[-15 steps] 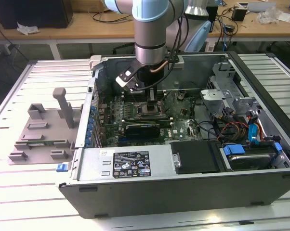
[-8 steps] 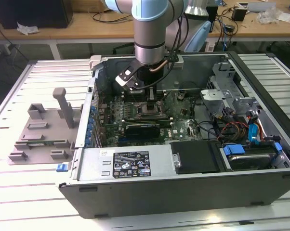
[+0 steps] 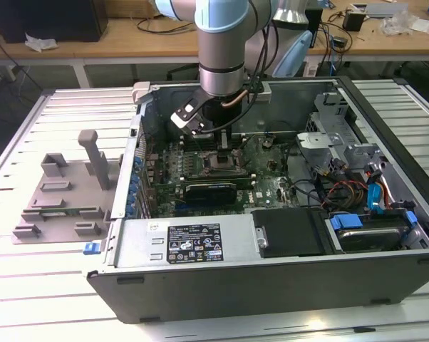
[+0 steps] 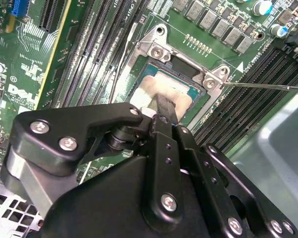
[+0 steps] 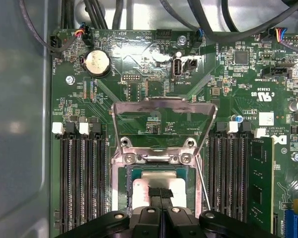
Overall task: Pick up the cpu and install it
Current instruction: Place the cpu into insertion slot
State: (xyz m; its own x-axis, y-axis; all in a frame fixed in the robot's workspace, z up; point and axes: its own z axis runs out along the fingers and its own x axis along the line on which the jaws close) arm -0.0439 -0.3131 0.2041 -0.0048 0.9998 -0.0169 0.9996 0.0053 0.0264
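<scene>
The cpu, a small square chip with a pale silver top, lies flat inside the dark socket frame on the green motherboard. My gripper hangs straight over it, its two black fingertips drawn together and resting on the middle of the chip's top. The socket's metal load plate stands swung open behind the chip. In the exterior view my gripper reaches down into the open computer case above the socket.
Memory slots flank the socket, with one module seated. A thin retention lever sticks out beside the socket. Cables and drive bays crowd the case at the exterior view's right. A grey plastic tray stands on the slatted table.
</scene>
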